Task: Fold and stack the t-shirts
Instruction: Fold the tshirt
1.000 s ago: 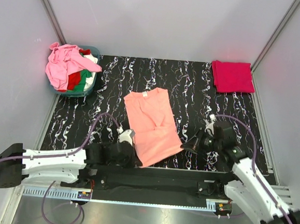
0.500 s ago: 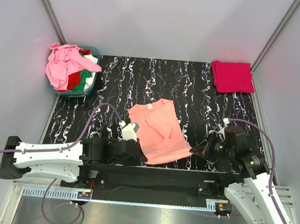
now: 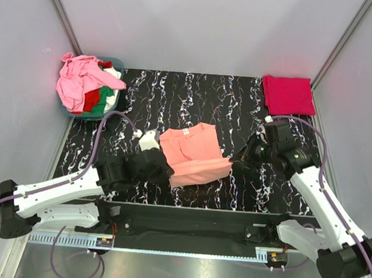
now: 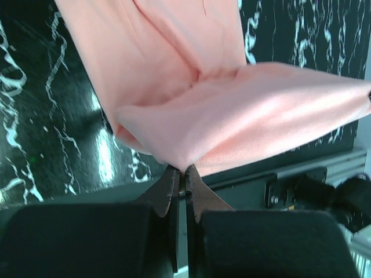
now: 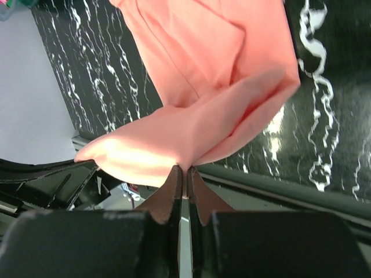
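Salmon-orange t-shirt sits mid-table on the black marbled table, and it is mid-fold. The collar end lies flat, while the near hem is lifted off the surface and arched over the body of the shirt. The left end effector is pressed together, pinching the near-left corner of that hem; both wrist views show cloth coming straight out of the fingertips. The right end effector is likewise pressed together, pinching the near-right corner. The hem hangs stretched between the two, with a loose roll of fabric under it.

Progress, judged from the layout: one crimson-pink t-shirt lies folded flat at the far right corner of the table, likely the start of the stack. The salmon one is partway there; its sides look already turned in, and this looks like the hem-to-collar fold, not yet laid down. After that it needs moving onto the crimson one.

The light pink t-shirt is draped in a heap over the teal tub at far left. Red, green and white cloth is bunched under it, all unfolded. So roughly one is done, one is in hand, and several are left; early in the task.
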Controlling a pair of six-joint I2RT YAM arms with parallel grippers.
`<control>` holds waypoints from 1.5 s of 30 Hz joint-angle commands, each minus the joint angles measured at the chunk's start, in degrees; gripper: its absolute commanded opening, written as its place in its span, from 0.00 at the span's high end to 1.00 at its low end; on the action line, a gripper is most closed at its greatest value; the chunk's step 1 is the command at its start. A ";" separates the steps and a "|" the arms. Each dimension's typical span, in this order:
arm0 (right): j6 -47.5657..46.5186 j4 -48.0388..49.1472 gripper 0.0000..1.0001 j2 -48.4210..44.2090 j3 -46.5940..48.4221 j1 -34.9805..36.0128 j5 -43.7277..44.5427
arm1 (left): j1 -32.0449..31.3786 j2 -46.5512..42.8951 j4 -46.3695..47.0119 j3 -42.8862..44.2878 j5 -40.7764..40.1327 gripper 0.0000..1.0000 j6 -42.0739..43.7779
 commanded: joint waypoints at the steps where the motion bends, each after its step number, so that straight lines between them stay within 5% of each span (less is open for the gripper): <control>1: -3.10 5.65 1.00 4.72 5.22 -0.03 3.65 | 5.56 -0.80 1.24 2.23 1.02 0.98 6.80; 20: -8.02 9.43 1.00 29.86 25.42 -0.91 5.76 | 27.63 11.33 8.01 9.96 13.51 0.98 22.00; 26: -8.90 9.87 1.00 41.44 35.94 -2.31 5.06 | 35.36 20.19 10.46 13.39 18.69 0.91 24.99; 27: -9.16 9.96 0.92 46.86 38.68 -2.84 4.36 | 38.68 24.74 10.91 14.78 21.40 0.84 25.35; 28: -9.42 9.96 0.56 50.22 41.93 -3.10 2.96 | 40.80 27.74 11.61 16.02 23.51 0.57 26.39; 30: -10.39 7.42 0.32 62.34 56.23 -3.63 1.11 | 47.37 34.94 10.83 23.71 29.82 0.29 27.54; 32: -11.09 -1.66 0.21 76.88 78.89 -4.42 -3.02 | 50.65 46.02 6.72 31.20 34.33 0.12 28.77; 35: -11.01 -12.76 0.14 89.76 107.85 -4.42 -5.75 | 51.90 52.72 -0.14 43.78 33.30 0.06 30.36; 36: -11.01 -13.15 0.12 90.15 110.49 -4.51 -6.10 | 51.90 52.30 -0.34 45.63 33.12 0.06 30.27; 39: -11.10 -2.56 0.10 79.47 93.45 -4.69 -6.63 | 51.90 48.45 2.64 42.86 32.94 0.05 28.60; 41: -10.57 8.57 0.07 69.56 73.64 -4.95 -6.38 | 51.90 46.41 6.49 39.95 33.29 0.05 27.73; 45: -12.23 10.58 0.05 64.41 61.49 -5.83 -6.02 | 51.46 42.37 18.01 28.98 39.07 0.11 27.90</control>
